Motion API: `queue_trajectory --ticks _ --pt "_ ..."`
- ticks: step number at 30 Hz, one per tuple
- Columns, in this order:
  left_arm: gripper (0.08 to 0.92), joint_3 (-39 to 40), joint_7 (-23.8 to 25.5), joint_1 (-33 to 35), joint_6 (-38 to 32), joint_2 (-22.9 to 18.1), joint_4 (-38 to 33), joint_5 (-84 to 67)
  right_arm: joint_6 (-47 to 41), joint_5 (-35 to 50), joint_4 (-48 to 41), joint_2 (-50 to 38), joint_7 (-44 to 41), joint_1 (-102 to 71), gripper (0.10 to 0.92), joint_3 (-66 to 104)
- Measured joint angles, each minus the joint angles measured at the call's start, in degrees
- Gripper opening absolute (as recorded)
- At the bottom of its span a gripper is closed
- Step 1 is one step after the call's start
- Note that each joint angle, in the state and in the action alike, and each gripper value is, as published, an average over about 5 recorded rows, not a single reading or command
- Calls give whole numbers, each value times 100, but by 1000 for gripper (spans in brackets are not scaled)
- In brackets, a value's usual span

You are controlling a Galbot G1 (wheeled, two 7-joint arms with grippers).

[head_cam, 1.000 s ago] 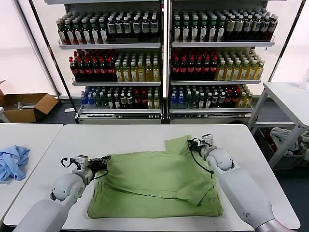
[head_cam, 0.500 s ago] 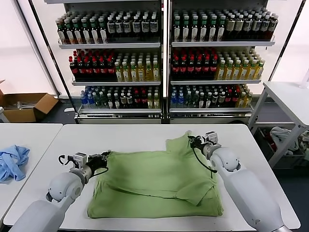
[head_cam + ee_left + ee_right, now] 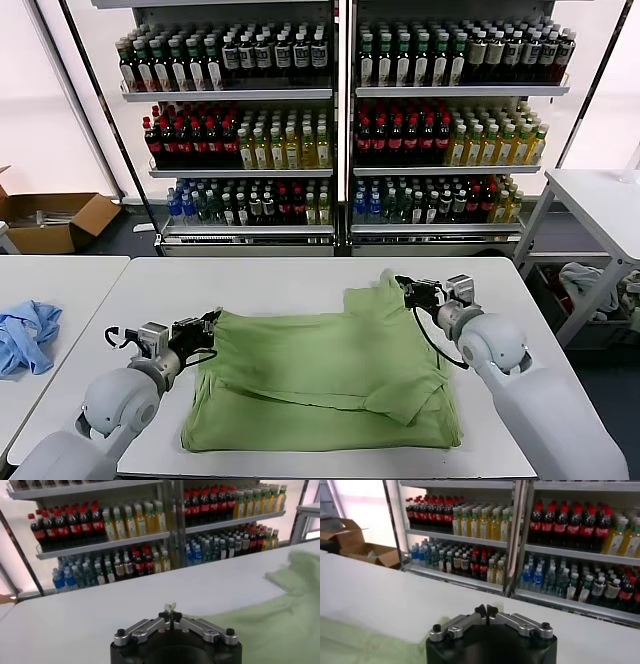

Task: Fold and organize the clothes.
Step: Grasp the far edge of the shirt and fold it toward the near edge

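Observation:
The clothes are one light green shirt [image 3: 320, 375] lying partly folded on the white table [image 3: 270, 280]. My left gripper [image 3: 211, 321] is shut on the shirt's upper left corner; in the left wrist view a small tuft of green cloth [image 3: 170, 606] sticks out between the closed fingertips of my left gripper [image 3: 170, 613]. My right gripper [image 3: 403, 288] is shut at the raised upper right corner of the shirt. In the right wrist view my right gripper [image 3: 486, 611] has its jaws together, with green cloth [image 3: 355, 645] trailing beside it.
A light blue garment [image 3: 26, 336] lies on a separate table at the left. Shelves of bottles [image 3: 340, 120] stand behind the table. A cardboard box [image 3: 55, 220] sits on the floor at far left, and another white table [image 3: 600, 200] stands at the right.
Both grippers have moved apart, the left one leftward and the right one rightward, and the shirt's upper edge is drawn wider between them.

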Motion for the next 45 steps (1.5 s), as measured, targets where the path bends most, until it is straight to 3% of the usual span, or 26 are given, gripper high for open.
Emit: queue_trajectory --ticks 8,14,23,38,41,45 --pt "85 -157 -291 593 -121 162 -486 127 13 10 608 -326 13 -634 107 191" --pt "85 -113 -388 767 -223 134 -646 203 268 -9 458 -299 37 -629 139 172" --pt "85 -16 -397 778 -356 53 -697 281 675 -88 -880 213 20 150 390 -186" --pt "85 37 -333 728 -422 29 -797 319 249 -146 -2489 1189 9 1338 798 -704" --pt "85 55 -319 708 -427 18 -799 327 185 -176 -2672 1305 -4 1414 771 -781" --pt "85 58 -309 694 -432 27 -812 331 135 -243 -2875 1435 -38 1479 660 -843"
